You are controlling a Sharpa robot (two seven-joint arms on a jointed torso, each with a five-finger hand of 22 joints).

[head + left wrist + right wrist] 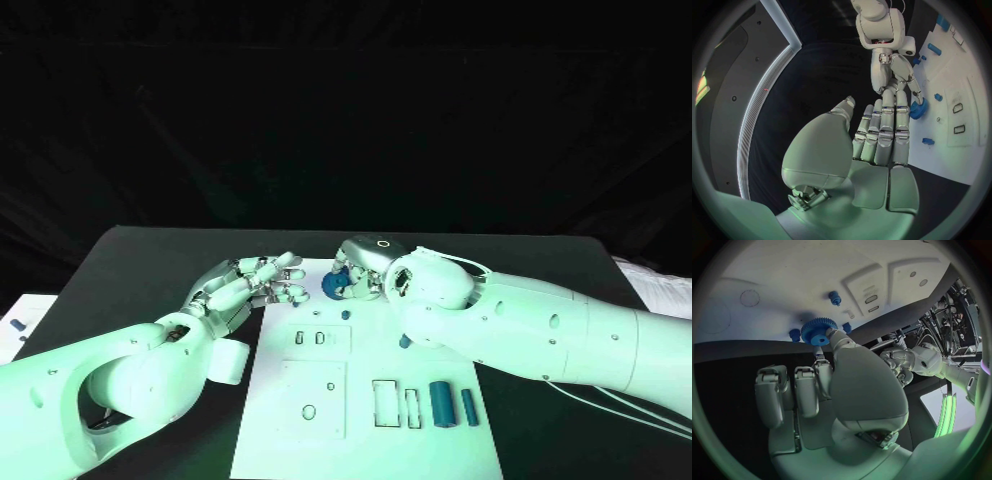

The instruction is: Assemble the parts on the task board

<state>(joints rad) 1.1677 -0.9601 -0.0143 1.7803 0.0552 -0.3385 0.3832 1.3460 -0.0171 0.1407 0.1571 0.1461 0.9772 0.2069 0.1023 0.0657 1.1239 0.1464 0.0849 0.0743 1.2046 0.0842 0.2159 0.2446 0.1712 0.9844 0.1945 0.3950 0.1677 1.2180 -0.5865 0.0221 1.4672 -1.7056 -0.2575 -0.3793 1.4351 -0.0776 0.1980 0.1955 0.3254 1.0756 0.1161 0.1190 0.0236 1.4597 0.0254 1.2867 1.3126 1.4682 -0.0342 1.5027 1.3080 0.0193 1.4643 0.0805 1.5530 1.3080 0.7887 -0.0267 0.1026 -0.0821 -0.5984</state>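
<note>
The white task board lies in the middle of the black table. At its far edge my right hand pinches a blue gear just over the board. In the right wrist view the gear sits between the thumb and a fingertip of that hand. My left hand lies at the board's far left corner with its fingers stretched toward the gear, holding nothing. The left wrist view has the left hand flat with straight fingers, and the right hand on the gear just beyond them.
Two blue cylinders lie side by side at the board's near right, next to rectangular slots. Small blue pegs stand on the board near the gear. Black table surrounds the board.
</note>
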